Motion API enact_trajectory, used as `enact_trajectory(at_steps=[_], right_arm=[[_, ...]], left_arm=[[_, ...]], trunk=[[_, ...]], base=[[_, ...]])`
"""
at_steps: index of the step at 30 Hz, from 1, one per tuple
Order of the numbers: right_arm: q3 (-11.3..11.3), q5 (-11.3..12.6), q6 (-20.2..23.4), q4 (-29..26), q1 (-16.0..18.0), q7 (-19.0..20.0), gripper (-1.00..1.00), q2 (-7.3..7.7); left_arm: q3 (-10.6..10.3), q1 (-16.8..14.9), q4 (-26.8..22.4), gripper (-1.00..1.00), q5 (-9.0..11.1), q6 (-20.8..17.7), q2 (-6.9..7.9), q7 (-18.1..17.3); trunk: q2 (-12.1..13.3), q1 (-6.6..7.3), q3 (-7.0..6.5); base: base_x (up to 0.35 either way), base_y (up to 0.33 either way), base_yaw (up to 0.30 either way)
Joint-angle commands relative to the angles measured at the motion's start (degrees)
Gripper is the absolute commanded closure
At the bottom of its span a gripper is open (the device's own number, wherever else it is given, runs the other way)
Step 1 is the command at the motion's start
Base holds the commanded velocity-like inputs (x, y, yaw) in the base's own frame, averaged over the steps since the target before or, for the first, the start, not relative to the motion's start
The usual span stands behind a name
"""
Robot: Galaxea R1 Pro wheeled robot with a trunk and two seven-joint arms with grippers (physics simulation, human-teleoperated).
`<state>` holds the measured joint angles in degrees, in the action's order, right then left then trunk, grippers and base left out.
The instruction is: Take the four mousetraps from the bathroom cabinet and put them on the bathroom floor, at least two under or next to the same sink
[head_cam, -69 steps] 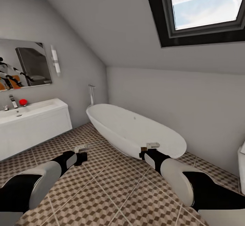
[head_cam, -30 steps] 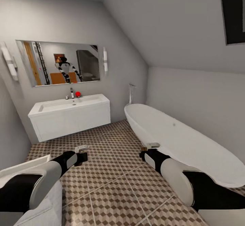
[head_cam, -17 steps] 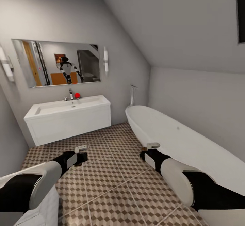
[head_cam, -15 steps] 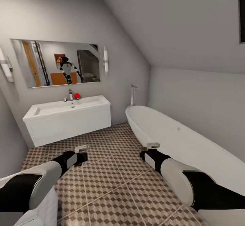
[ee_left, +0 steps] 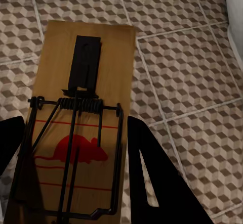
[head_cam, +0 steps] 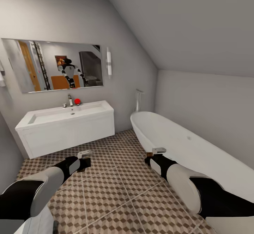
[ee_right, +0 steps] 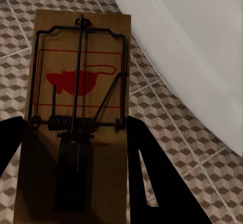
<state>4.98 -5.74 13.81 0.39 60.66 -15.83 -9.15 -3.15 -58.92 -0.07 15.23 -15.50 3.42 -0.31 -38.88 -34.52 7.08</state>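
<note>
each gripper (ee_left: pixel 76 183) (ee_right: pixel 76 178) clamps a mousetrap (ee_left: pixel 81 118) (ee_right: pixel 76 113) above the bathroom floor (head_cam: pixel 116 188).

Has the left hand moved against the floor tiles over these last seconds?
Yes. The left hand sits at the same spot in the head view while sink and floor shift, so the hand turned with the camera.

A white oval bathtub (head_cam: pixel 183 146) is lying along the right-hand wall beneath the sloping ceiling, a chrome floor-standing tap (head_cam: pixel 138 99) rising at its far end. A wide mirror (head_cam: pixel 53 65) is hanging on the far wall, a wall light (head_cam: pixel 109 62) glowing just beside it. A small red object (head_cam: pixel 77 101) is sitting below the mirror.
</note>
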Motion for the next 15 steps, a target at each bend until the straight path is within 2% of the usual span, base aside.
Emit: enact_trajectory(at_steps=[1,6,15], right_arm=[[0.47,-0.45,0.17,0.04,0.07,-0.19,1.0,0.01],[0.49,-0.56,0.17,0.04,0.07,0.05,1.0,0.21],[0.53,-0.59,0.17,0.03,0.07,0.1,1.0,0.36]], left_arm=[[-0.33,-0.06,-0.01,1.0,0.33,-0.23,0.01,-0.08],[-0.36,-0.06,-0.02,1.0,0.33,-0.2,0.01,-0.08],[-0.35,-0.06,-0.02,1.0,0.29,0.01,0.01,-0.12]], trunk=[[-0.08,-0.05,0.1],[-0.08,-0.05,0.1],[-0.08,-0.05,0.1]], base=[[0.322,0.0,0.105],[0.321,0.0,0.211],[0.32,0.0,0.269]])
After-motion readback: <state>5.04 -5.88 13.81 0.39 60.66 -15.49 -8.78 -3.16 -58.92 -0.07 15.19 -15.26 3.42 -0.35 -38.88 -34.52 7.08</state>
